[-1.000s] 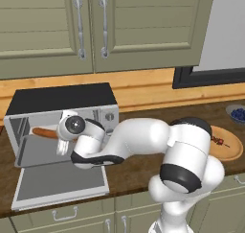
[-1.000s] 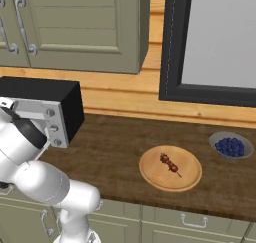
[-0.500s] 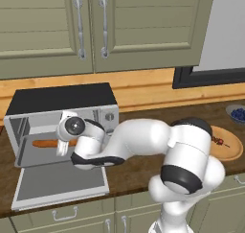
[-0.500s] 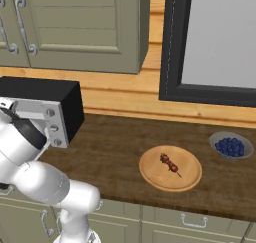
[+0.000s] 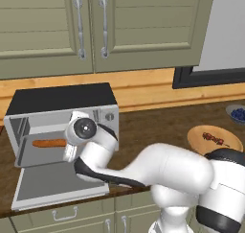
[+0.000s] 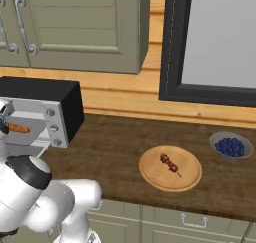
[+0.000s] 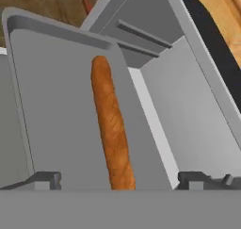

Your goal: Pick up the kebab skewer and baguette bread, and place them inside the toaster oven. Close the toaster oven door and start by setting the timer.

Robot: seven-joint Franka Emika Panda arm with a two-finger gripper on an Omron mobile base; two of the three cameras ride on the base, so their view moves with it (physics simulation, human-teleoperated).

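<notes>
Inside the toaster oven (image 5: 62, 117), the baguette bread (image 7: 111, 124) is lying flat on the grey tray (image 7: 56, 105), free of any grip. Just in front of the cavity, the gripper (image 7: 117, 180) is hanging with its 2 fingertips (image 7: 47, 180) spread wide on either side of the loaf's near end. Below, the toaster oven door (image 5: 57, 186) is hanging open. Well apart on the counter (image 6: 115, 152), the kebab skewer (image 6: 170, 164) is sitting on the round wooden plate (image 6: 155, 174), near a bowl of blueberries (image 6: 230, 147).

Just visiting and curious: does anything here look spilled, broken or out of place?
Nothing stands out. The baguette lies flat inside the toaster oven, its door folded down, and the skewer rests on its wooden plate.
</notes>
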